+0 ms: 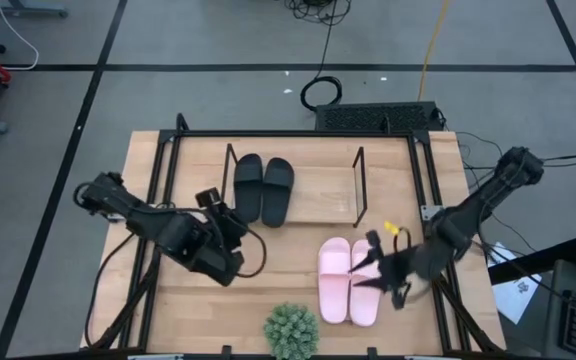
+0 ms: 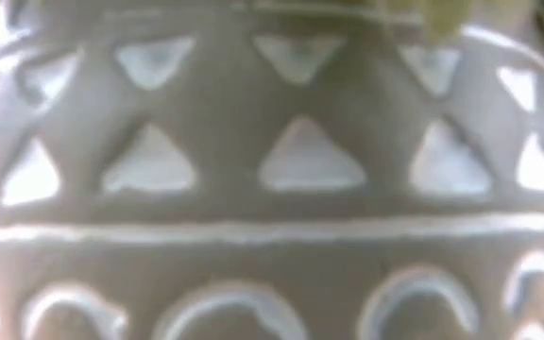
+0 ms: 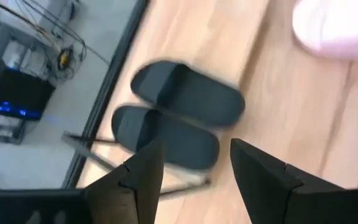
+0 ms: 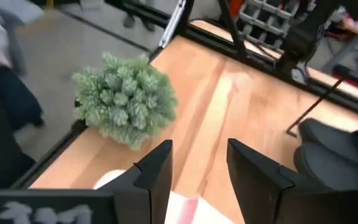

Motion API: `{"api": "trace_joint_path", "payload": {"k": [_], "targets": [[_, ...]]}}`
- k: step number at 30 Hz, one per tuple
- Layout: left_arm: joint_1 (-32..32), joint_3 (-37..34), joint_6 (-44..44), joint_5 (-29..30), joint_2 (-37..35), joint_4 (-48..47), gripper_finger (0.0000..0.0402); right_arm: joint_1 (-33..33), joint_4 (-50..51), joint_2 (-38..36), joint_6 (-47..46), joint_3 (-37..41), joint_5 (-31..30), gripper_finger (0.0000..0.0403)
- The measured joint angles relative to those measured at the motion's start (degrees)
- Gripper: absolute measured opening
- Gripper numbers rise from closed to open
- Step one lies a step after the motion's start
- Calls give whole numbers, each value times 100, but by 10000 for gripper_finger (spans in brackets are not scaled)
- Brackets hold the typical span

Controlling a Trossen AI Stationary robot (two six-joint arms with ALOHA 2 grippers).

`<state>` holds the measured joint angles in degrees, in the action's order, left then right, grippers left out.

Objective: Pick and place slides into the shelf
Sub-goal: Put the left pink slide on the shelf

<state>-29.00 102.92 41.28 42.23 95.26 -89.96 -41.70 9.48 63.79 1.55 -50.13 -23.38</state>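
Grey floor crossed by dark lines surrounds the wooden desk (image 1: 298,290) where our two arms work over the slides.

On the shelf (image 1: 318,200) we see the black pair (image 1: 264,188) side by side at its left end, the rest of its board bare. Just in front of the shelf's right half lies the pink pair (image 1: 347,281) on the desk, our right tool (image 1: 388,275) spread open and empty over its outer edge. Left of the shelf's front our left tool (image 1: 230,232) hangs open, holding nothing. A potted plant (image 1: 291,331) sits farther forward, at the desk's near edge.
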Motion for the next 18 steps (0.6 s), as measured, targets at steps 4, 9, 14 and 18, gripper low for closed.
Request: {"api": "trace_joint_path", "payload": {"k": [4, 9, 14, 18], "targets": [[-188, -295, 370, 20, -340, -4, 189, -432, 814, 1033, -242, -909, -876, 144], [-413, -751, 558, 26, -644, 1, 189, -485, 2052, 2356, -848, -2014, -1278, 144], [-535, -1136, 627, 76, -854, -15, 189, -319, 3402, 3296, -1686, -2794, -1279, 144], [-540, -1392, 626, 88, -894, 16, 189, -168, 3891, 3628, -2432, -2970, -1250, 144]]}}
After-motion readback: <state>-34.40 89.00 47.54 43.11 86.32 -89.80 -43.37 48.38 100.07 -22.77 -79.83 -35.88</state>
